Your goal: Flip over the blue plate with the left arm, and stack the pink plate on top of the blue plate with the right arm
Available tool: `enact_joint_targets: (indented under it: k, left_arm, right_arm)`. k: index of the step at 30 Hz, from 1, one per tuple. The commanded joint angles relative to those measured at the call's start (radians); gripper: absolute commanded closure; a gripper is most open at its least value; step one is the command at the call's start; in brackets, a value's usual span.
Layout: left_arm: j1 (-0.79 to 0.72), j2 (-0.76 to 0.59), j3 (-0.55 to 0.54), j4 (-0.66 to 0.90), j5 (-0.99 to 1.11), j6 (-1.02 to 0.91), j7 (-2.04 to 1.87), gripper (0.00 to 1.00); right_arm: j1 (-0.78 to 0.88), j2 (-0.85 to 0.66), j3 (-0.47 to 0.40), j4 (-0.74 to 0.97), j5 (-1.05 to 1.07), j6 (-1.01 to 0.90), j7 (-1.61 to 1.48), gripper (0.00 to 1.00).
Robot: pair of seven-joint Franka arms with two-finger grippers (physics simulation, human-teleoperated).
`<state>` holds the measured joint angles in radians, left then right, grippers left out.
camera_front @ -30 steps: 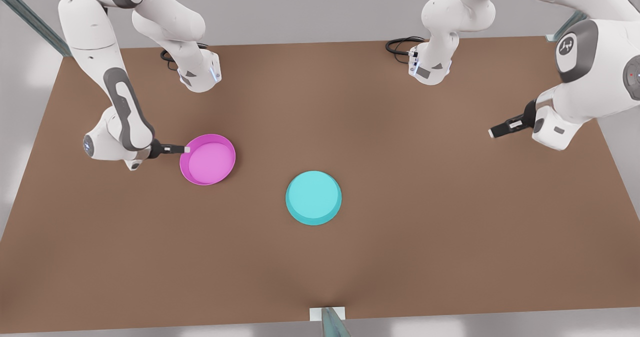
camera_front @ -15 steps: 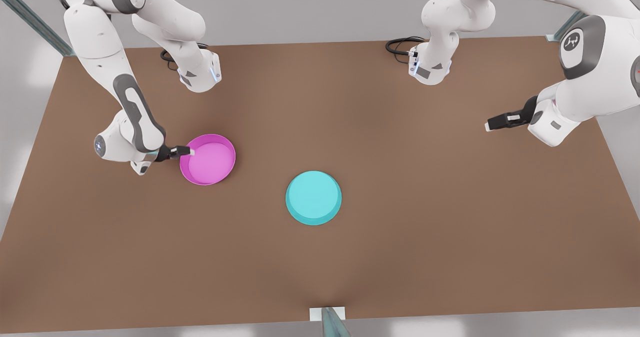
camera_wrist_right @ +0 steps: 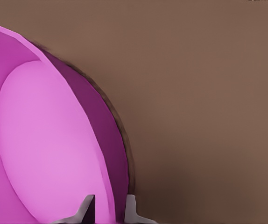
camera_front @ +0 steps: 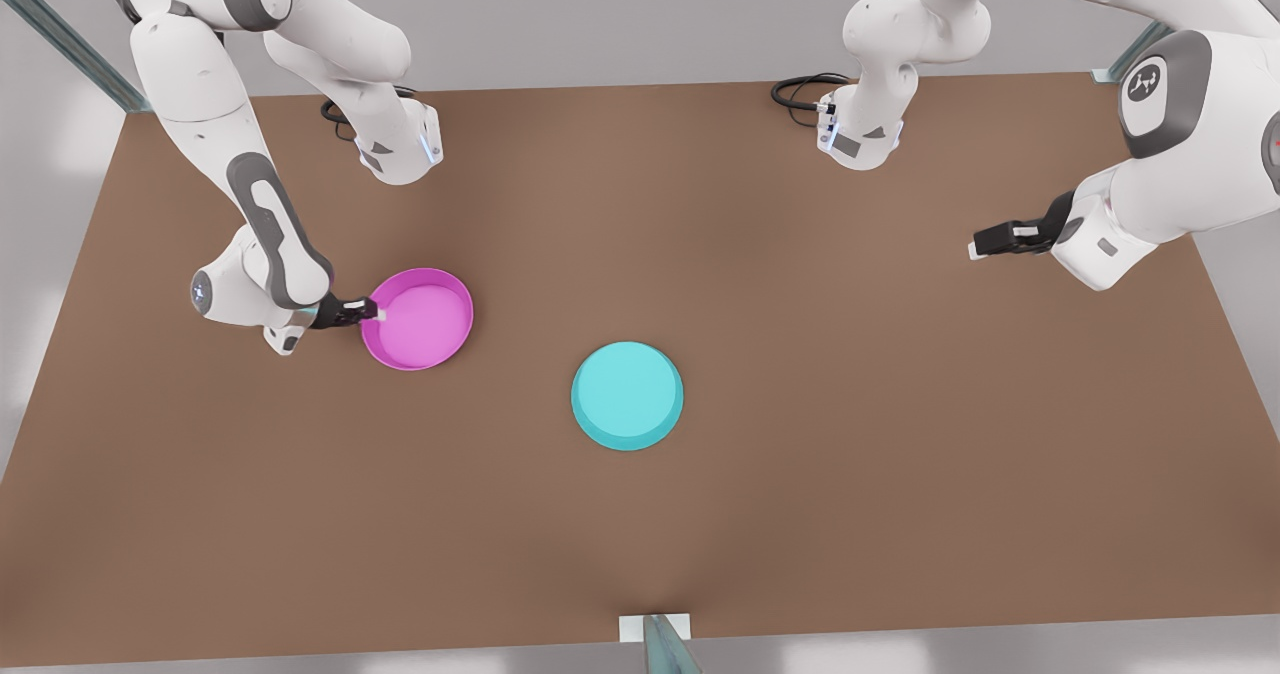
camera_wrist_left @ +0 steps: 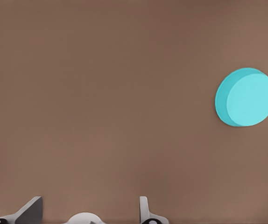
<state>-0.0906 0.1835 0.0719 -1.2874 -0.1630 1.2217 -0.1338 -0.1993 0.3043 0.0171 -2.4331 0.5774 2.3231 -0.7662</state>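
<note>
The pink plate [camera_front: 420,319] lies rim-up on the brown table [camera_front: 800,454], toward the front view's left. My right gripper [camera_front: 372,311] is at its near-left rim, shut on it. In the right wrist view the plate's wall [camera_wrist_right: 117,154] stands between the two fingers [camera_wrist_right: 88,207], one inside and one outside. The blue plate [camera_front: 627,396] rests upside down near the table's middle, flat underside up, with nothing touching it. My left gripper [camera_front: 985,244] hovers open far off at the front view's right. The left wrist view has its fingers [camera_wrist_left: 31,210] wide apart and the blue plate [camera_wrist_left: 246,97] at a distance.
Both arm bases [camera_front: 400,149] [camera_front: 860,134] stand at the table's far edge with black cables beside them. A small white bracket [camera_front: 655,629] sits at the near edge. Bare tabletop separates the two plates.
My right gripper dropped onto the pink plate's rim and closed, and the plate shifted slightly to the front view's right. The left gripper drifted a little up and left.
</note>
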Motion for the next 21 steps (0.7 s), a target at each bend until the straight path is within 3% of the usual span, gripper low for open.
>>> enact_joint_targets:
  k: [1, 5, 12, 17, 21]
  left_arm:
    - [0.0, -0.001, 0.0, 0.0, 0.0, -0.001, 0.062, 0.0]
    - [0.002, -0.001, 0.0, 0.0, -0.001, 0.001, 0.063, 0.0]
    - [0.0, -0.001, 0.002, 0.0, 0.0, 0.001, 0.065, 0.0]
    - [0.0, -0.001, 0.002, 0.0, 0.0, 0.001, 0.065, 0.0]
    - [0.0, -0.001, 0.002, 0.0, 0.0, 0.001, 0.065, 0.0]
  right_arm:
    - [0.0, -0.001, 0.001, 0.0, 0.002, 0.002, -0.068, 0.65]
    - [-0.002, -0.002, 0.004, 0.003, 0.002, -0.004, -0.068, 0.79]
    - [0.0, -0.025, 0.04, 0.04, 0.036, -0.065, -0.059, 0.79]
    - [0.001, -0.022, 0.159, 0.128, 0.162, -0.105, 0.096, 0.79]
    - [0.152, 0.004, 0.176, 0.218, 0.294, -0.1, 0.288, 0.79]
